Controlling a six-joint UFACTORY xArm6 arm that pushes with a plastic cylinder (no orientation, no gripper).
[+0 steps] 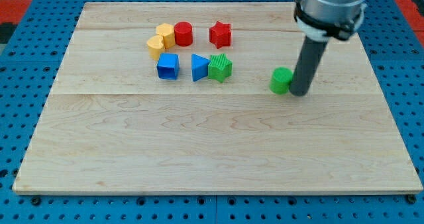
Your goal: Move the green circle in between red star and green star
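Camera view, two green blocks, green circle (281, 80) touching my tip (299, 93) (no hand), green star (220, 67)

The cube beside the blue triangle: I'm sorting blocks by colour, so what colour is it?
Blue; the cube shows clearly in the camera view.

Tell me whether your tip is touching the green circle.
Touching, as far as the camera view shows: my tip sits right against the green circle on its right side, with no board visible between them.

My tip (299, 93) touches the green circle (281, 81) from the view's right. The green star (220, 67) lies well left, the red star (220, 34) above it.
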